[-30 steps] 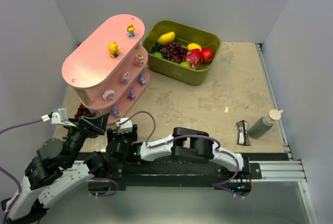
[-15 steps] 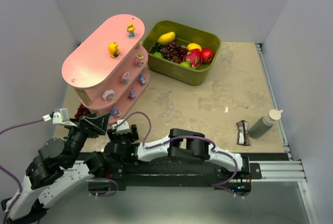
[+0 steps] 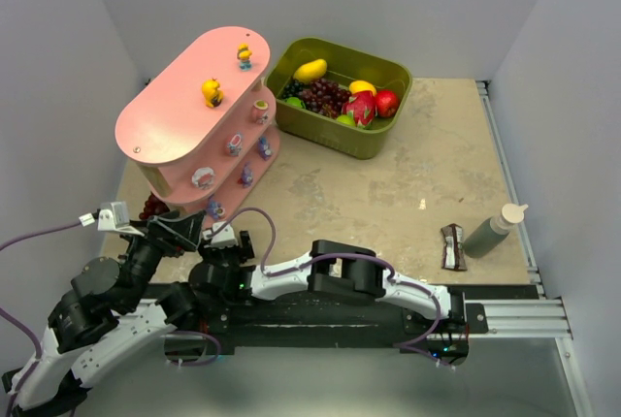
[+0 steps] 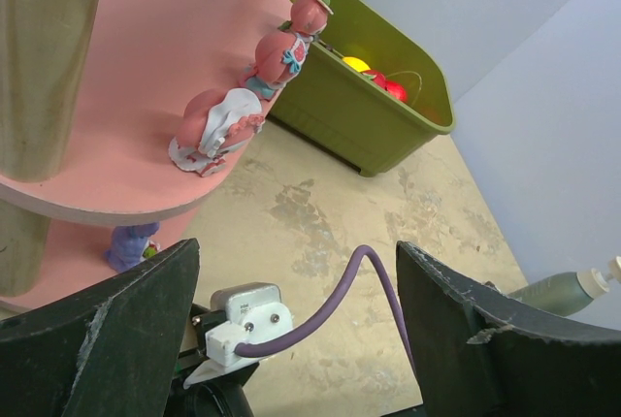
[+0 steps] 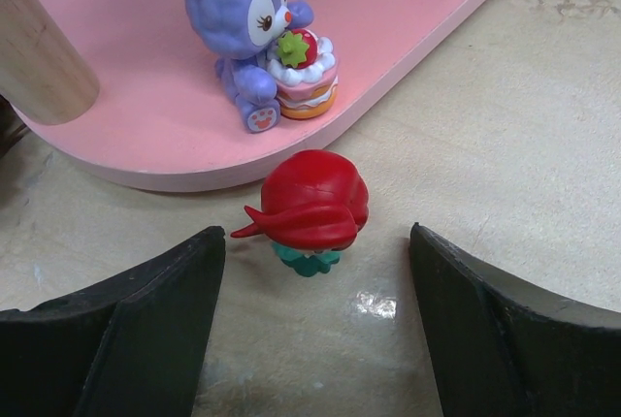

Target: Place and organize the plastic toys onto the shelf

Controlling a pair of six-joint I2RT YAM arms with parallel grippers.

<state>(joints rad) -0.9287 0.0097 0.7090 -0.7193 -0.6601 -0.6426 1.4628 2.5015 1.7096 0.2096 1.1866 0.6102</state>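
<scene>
The pink three-tier shelf [image 3: 184, 112] stands at the back left. Two yellow toys [image 3: 212, 92] sit on its top board, pink figurines [image 4: 218, 126] on the middle board, and a purple bunny with a cake [image 5: 254, 34] on the bottom board. A red-haired figurine with a teal base [image 5: 312, 211] stands on the table just off the bottom board's rim. My right gripper [image 5: 315, 325] is open, its fingers either side of and just short of this figurine. My left gripper [image 4: 296, 339] hangs open and empty beside the shelf's near end, over the right wrist.
An olive bin [image 3: 380, 141] of fruit sits right of the shelf. A green squeeze bottle [image 3: 497, 228] and a dark packet [image 3: 453, 245] lie at the right. A dark red grape bunch [image 3: 152, 207] rests by the shelf's near-left end. A wooden post [image 5: 39, 58] rises from the bottom board.
My right arm has moved only slightly and its jaws have narrowed a little. The left arm has stayed put.
</scene>
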